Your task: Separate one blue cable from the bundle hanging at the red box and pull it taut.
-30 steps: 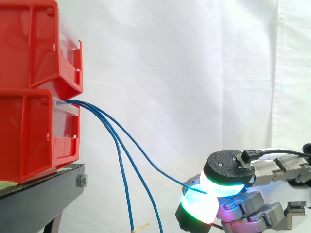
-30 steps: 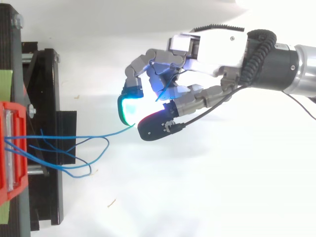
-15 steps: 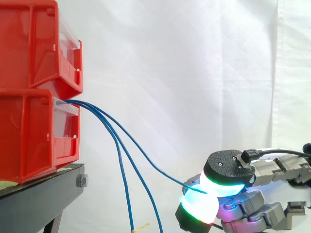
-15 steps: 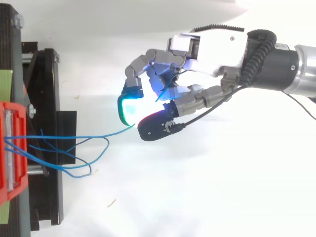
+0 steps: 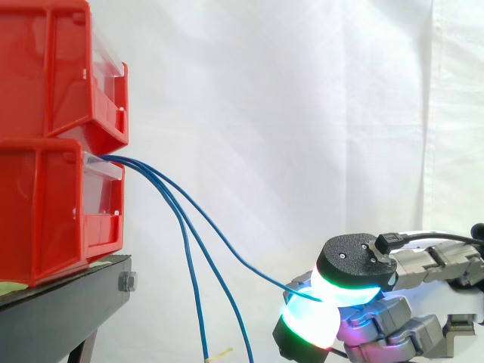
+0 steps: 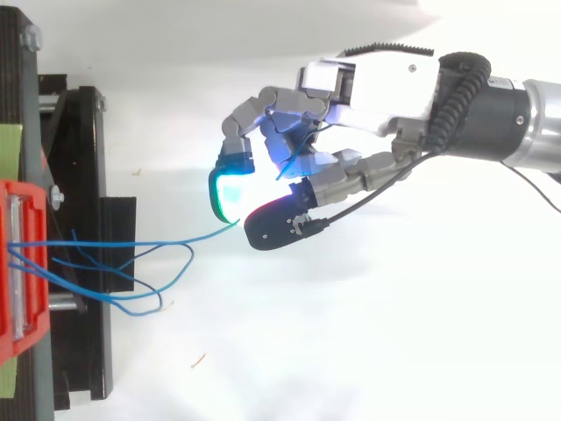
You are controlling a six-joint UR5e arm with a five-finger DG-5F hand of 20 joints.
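Note:
Three thin blue cables come out of the lower red bin (image 5: 45,215) at its front lip. Two of them (image 5: 198,302) hang down below it. The third blue cable (image 5: 227,246) runs out to the right in a shallow sag and ends between the glowing fingertips (image 5: 310,318) of my hand (image 6: 368,83). The hand is low at the right, its thumb and a finger pinched on that cable (image 6: 188,239). A short tail of the cable (image 6: 294,156) shows inside the curled fingers in the top view.
A second red bin (image 5: 53,68) is stacked on the lower one. Both rest on a black stand (image 5: 60,302) at the left. A white curtain hangs behind. The floor under the hand is white.

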